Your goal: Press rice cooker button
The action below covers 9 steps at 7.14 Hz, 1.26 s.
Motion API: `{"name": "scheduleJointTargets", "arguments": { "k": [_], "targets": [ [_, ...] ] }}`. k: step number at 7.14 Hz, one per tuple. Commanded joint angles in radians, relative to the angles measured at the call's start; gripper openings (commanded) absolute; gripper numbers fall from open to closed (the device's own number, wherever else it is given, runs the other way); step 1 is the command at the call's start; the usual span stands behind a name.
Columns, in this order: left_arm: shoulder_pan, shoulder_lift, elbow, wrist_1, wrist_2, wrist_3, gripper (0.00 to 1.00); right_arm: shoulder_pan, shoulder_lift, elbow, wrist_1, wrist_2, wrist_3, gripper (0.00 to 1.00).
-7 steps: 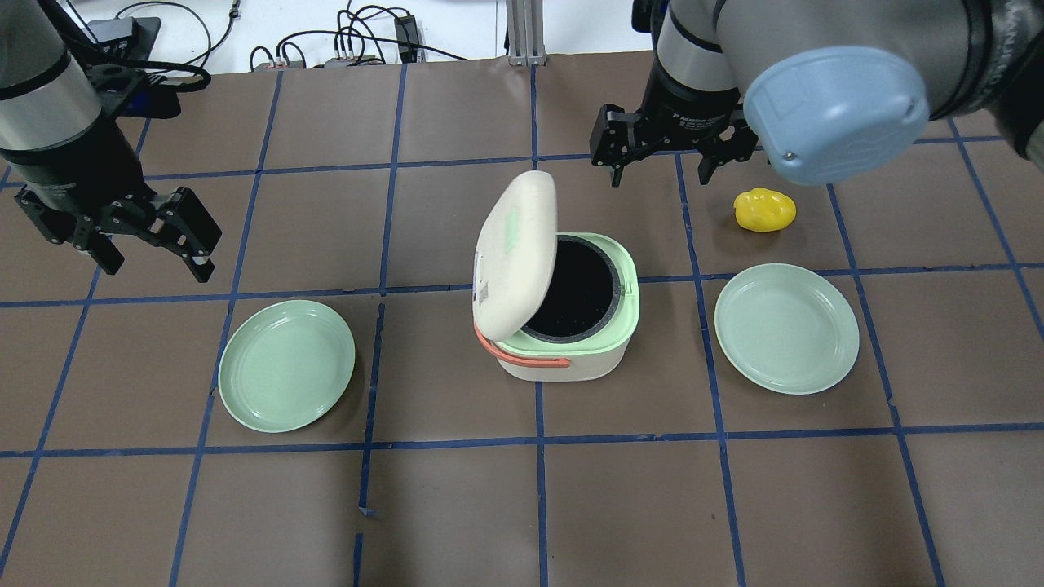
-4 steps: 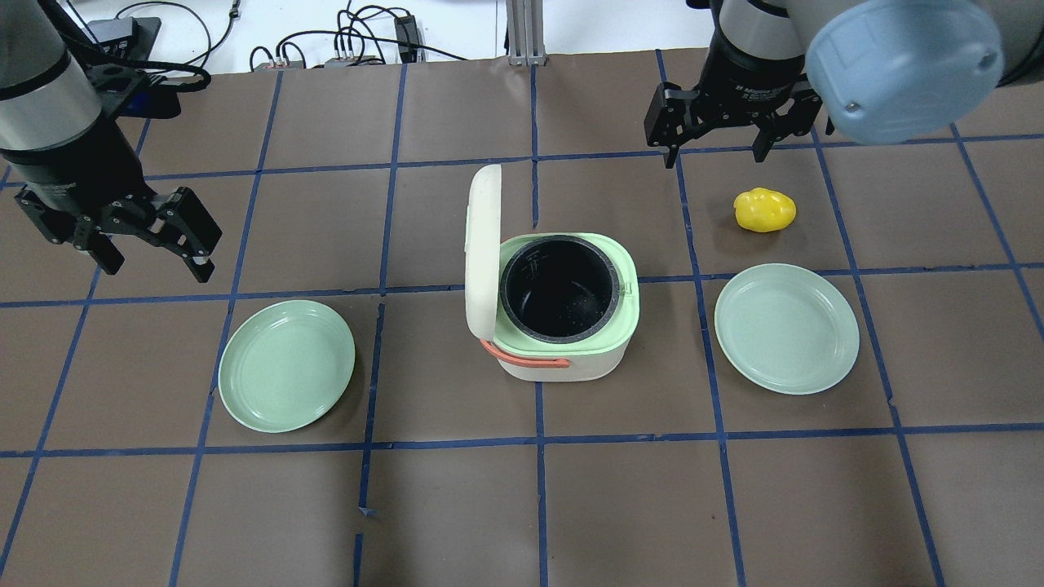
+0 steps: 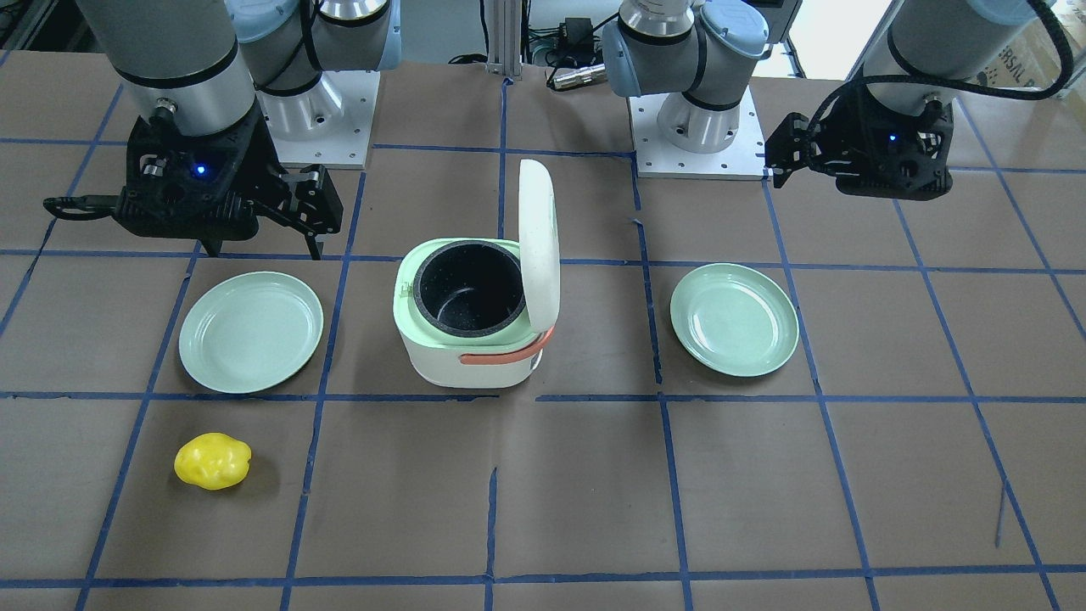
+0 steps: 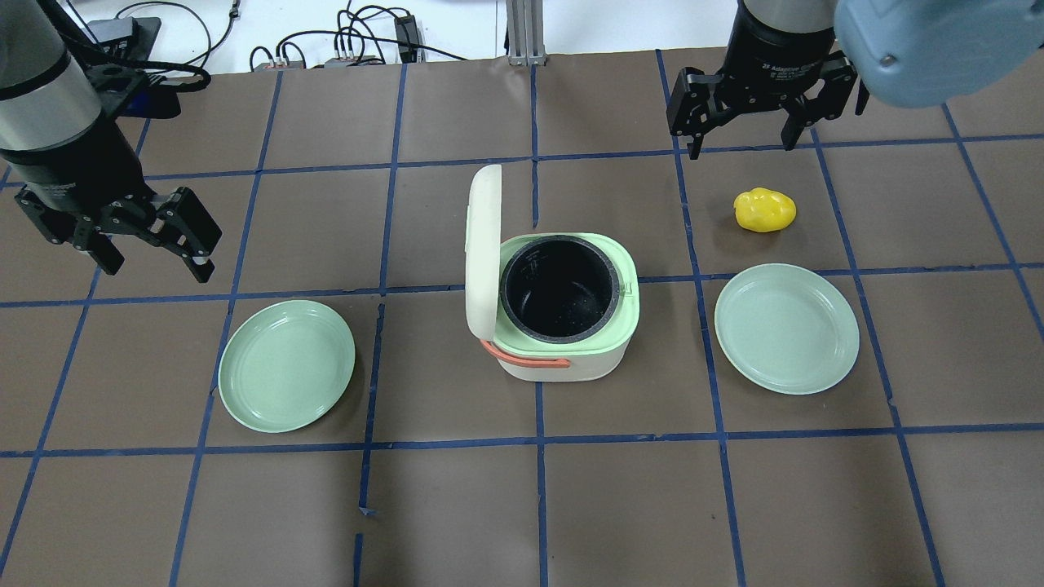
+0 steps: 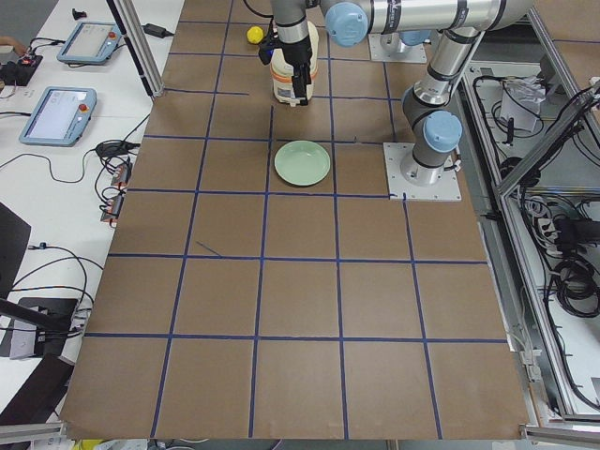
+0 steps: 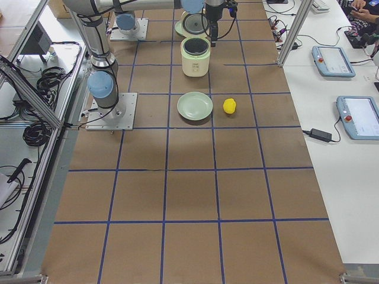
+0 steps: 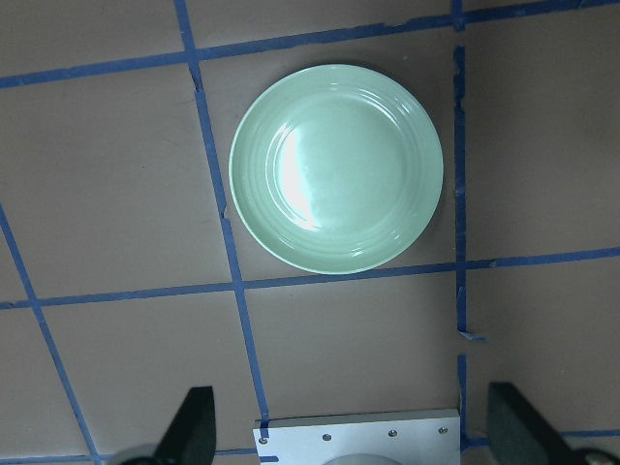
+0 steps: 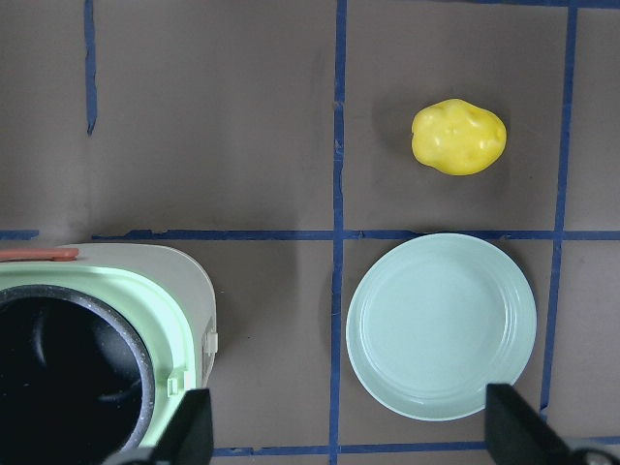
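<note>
The white and green rice cooker (image 4: 571, 363) stands at the table's middle with an orange handle at its front. Its lid (image 4: 483, 249) stands upright on the left side, and the black inner pot (image 4: 559, 285) is bare. I cannot make out its button. My right gripper (image 4: 740, 145) is open and empty, behind and to the right of the cooker, well apart from it. Its wrist view shows the cooker's right edge (image 8: 189, 291). My left gripper (image 4: 155, 265) is open and empty, far to the left.
A green plate (image 4: 285, 365) lies left of the cooker, under the left wrist camera (image 7: 336, 167). A second green plate (image 4: 786, 328) lies to its right. A yellow lumpy object (image 4: 764, 209) lies behind that plate, near the right gripper.
The cooker's lid has swung from half raised to fully upright. My right gripper has moved back and to the right, away from the cooker. The left arm has not moved.
</note>
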Motion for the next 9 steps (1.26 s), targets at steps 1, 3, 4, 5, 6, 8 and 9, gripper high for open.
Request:
{"name": "scheduleJointTargets", "arguments": {
  "k": [1,3,4,5,6,8,9],
  "targets": [
    [0.000,0.000,0.000,0.000,0.000,0.000,1.00,-0.005,0.006,0.000,0.013,0.011,-0.030,1.00],
    [0.000,0.002,0.000,0.000,0.000,0.000,1.00,-0.014,-0.002,0.013,0.016,0.061,-0.057,1.00],
    [0.000,0.002,0.000,0.000,0.000,0.000,1.00,-0.013,-0.002,0.013,0.019,0.090,-0.057,1.00],
    [0.000,0.000,0.000,0.000,0.000,0.000,1.00,-0.011,-0.002,0.013,0.037,0.089,-0.055,1.00],
    [0.000,0.000,0.000,0.000,0.000,0.000,1.00,-0.013,-0.004,0.013,0.042,0.090,-0.055,1.00],
    [0.000,0.000,0.000,0.000,0.000,0.000,1.00,-0.014,-0.004,0.013,0.042,0.093,-0.057,1.00],
    [0.000,0.000,0.000,0.000,0.000,0.000,1.00,-0.011,-0.004,0.013,0.042,0.093,-0.057,1.00]
  ]
}}
